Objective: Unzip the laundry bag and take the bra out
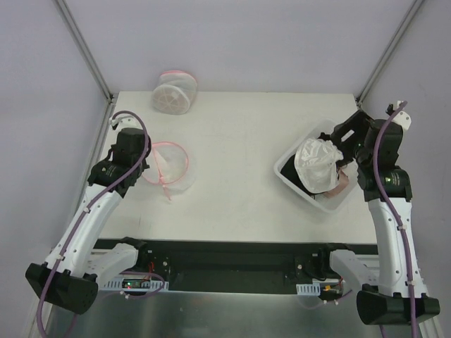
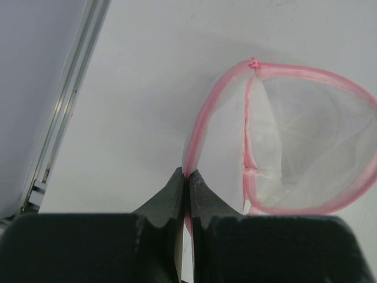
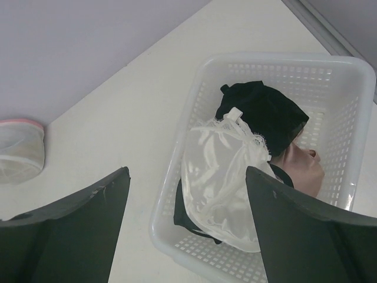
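The laundry bag (image 1: pixel 171 167) lies on the left of the table, a floppy white mesh pouch with a pink zipper rim. In the left wrist view the laundry bag (image 2: pixel 306 147) gapes open and looks empty. My left gripper (image 1: pixel 144 172) is shut on its pink rim at the bag's left edge, seen at the fingertips (image 2: pixel 188 174). The whitish bra (image 1: pixel 316 163) lies in the white basket on the right, also in the right wrist view (image 3: pixel 221 177). My right gripper (image 1: pixel 344 156) is open and empty, just above the basket (image 3: pixel 187 170).
The white perforated basket (image 1: pixel 331 205) (image 3: pixel 177 236) also holds a black garment (image 3: pixel 265 109) and a beige-pink piece (image 3: pixel 306 168). A drum-shaped white mesh bag with pink rim (image 1: pixel 174 91) (image 3: pixel 20 150) stands at the back edge. Metal frame posts rise at the back corners.
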Tool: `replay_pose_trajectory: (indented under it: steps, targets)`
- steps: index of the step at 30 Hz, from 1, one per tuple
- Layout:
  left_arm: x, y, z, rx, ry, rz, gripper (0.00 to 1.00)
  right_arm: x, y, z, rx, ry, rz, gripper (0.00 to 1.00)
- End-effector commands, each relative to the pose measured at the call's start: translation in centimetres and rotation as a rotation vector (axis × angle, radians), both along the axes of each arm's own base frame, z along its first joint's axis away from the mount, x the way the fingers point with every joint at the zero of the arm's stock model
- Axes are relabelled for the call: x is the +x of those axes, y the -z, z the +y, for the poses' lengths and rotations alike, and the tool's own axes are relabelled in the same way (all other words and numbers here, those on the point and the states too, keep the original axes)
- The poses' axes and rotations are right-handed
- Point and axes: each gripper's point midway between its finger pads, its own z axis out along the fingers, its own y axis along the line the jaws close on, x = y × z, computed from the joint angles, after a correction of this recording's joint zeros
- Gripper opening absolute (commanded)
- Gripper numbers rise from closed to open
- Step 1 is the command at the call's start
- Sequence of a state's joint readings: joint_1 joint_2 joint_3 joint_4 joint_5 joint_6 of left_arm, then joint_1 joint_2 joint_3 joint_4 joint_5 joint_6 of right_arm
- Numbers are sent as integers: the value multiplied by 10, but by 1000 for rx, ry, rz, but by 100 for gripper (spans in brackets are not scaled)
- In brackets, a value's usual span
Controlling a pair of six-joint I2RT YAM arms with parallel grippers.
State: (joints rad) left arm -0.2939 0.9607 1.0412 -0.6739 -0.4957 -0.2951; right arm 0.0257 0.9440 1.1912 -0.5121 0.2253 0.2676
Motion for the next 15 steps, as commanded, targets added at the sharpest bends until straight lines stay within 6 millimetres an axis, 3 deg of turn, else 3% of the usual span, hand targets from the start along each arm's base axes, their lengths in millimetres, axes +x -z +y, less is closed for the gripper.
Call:
replay_pose_trajectory:
  steps: [1,5,8,9,10,11,15]
  targets:
    - [12,-13,28,90,-113,6,0,-13,2,9,-1,-68,39,83]
    - [21,-22,22,55,-84,-6,0,-19,12,12,0,-83,54,84]
    - [27,-15,-2,-16,40,30,1,-21,23,17,16,-108,71,83]
    - [28,-8,-19,-71,116,60,14,-21,24,18,22,-114,70,83]
    - [29,-4,-27,-95,153,75,45,-20,26,20,29,-122,71,83]
    - [28,-1,-34,-115,188,87,63,-20,30,21,31,-125,80,84]
    - [28,-5,-62,-222,309,56,98,-20,36,24,19,-142,100,84]
